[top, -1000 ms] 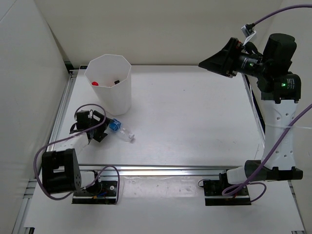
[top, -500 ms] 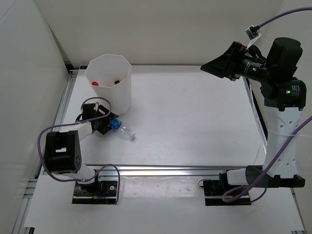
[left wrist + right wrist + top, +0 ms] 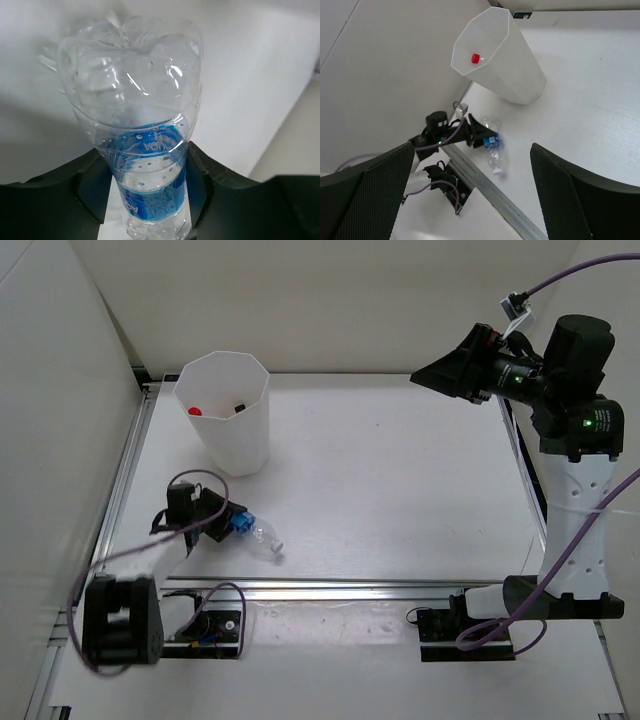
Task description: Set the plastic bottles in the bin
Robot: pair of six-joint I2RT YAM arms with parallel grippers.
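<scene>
At the near left of the white table (image 3: 400,500), the left gripper (image 3: 218,519) has its black fingers (image 3: 90,187) pressed against both sides of a small clear plastic bottle with a blue label (image 3: 145,150). The bottle lies on its side, its ridged base dented and its wall beaded with droplets. Farther back on the left stands the tall white translucent plastic bin (image 3: 240,440), with a red cap (image 3: 195,411) and a black cap (image 3: 239,407) inside. The right gripper (image 3: 430,370) hangs high at the far right, fingers spread wide.

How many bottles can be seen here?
1: the blue-labelled bottle is in the left gripper; a red cap and a black cap show in the bin. Others may hide there.
</scene>
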